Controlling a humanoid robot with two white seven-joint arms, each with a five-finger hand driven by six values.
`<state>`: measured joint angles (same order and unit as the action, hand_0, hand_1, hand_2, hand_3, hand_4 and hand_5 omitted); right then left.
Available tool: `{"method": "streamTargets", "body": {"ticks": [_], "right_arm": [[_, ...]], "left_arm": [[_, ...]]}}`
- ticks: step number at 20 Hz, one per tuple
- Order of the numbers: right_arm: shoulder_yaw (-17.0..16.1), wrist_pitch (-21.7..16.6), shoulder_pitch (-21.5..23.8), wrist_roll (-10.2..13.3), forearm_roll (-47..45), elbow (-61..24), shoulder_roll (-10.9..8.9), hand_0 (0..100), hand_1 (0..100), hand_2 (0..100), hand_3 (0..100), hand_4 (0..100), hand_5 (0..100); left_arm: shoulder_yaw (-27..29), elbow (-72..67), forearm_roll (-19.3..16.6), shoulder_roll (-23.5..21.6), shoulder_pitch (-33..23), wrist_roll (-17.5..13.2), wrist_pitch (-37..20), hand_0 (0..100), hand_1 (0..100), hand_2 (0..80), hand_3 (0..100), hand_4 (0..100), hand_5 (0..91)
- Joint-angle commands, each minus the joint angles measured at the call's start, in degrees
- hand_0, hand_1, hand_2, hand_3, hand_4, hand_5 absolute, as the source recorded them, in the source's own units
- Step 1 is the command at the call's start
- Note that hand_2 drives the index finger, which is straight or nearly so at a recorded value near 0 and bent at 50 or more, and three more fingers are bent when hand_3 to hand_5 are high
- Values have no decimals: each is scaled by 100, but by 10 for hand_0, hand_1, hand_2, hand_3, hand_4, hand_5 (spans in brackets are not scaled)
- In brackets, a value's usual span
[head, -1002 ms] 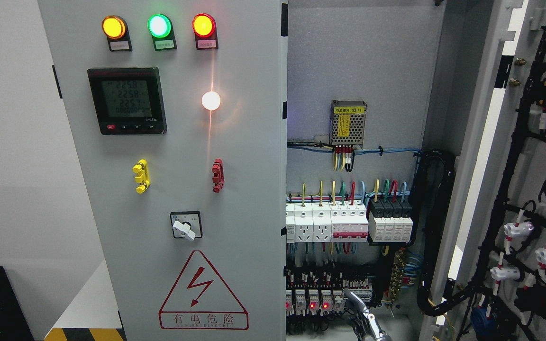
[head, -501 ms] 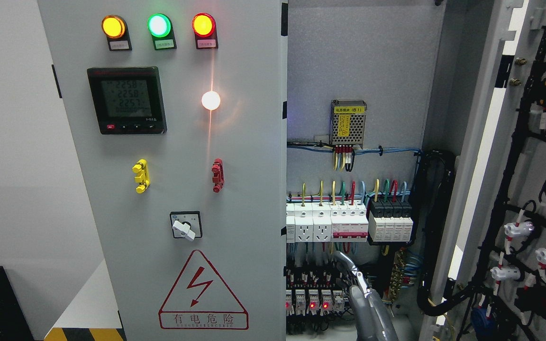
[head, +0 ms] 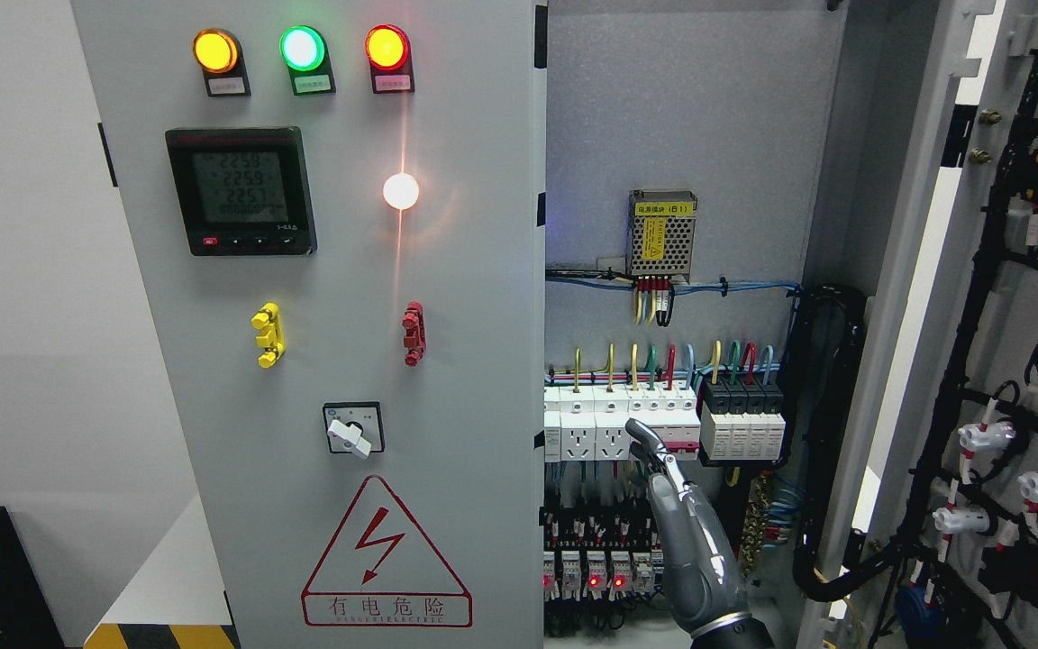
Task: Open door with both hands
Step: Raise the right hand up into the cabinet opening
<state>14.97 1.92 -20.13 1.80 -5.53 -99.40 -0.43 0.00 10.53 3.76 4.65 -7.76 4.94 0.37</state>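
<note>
Right hand (head: 677, 532) comes up from the bottom edge right of middle, fingers extended and loosely together, gripping nothing, fingertips (head: 638, 429) in front of the breakers (head: 663, 424); contact with them can't be judged from this angle. Left hand not visible. Left door (head: 348, 315) looks closed or nearly so, its free edge (head: 539, 361) just left of the hand. Right door (head: 978, 361) is swung wide. Door is sheet steel: stiff, probably heavy with meter (head: 241, 191) and lamps (head: 301, 50), smooth-painted, so hook the edge. Cabinet (head: 690, 117) holds breakers, power supply (head: 661, 233), live wiring.
</note>
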Motion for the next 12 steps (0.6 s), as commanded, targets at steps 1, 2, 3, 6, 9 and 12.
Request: {"method": "streamTargets", "body": {"ticks": [1,2,3,6,9,12], "right_arm": [[-12,19,-404,-5,-1,545,-62,191,0,0,0,0,0],[6,19,-413,-5,-10,545,-62,191,0,0,0,0,0],[32,19,-430,-5,-10,562,-62,191,0,0,0,0,0],[6,19,-623,-5,-10,685,-45,191,0,0,0,0,0],[41,62,-711,-13,-18,712,-19,191,0,0,0,0,0],[59,256,-738,-31,-158,712,-19,191,0,0,0,0,0]], "left_arm": [[53,2,2,10,3,-2,-1,0,0,0,0,0,0],[53,2,2,10,3,-2,-1,0,0,0,0,0,0],[53,2,2,1,3,-2,-1,0,0,0,0,0,0],[53,2,2,10,3,-2,-1,0,0,0,0,0,0],[53,2,2,10,3,-2,-1,0,0,0,0,0,0],[53,2,2,1,3,-2,-1,0,0,0,0,0,0]]}}
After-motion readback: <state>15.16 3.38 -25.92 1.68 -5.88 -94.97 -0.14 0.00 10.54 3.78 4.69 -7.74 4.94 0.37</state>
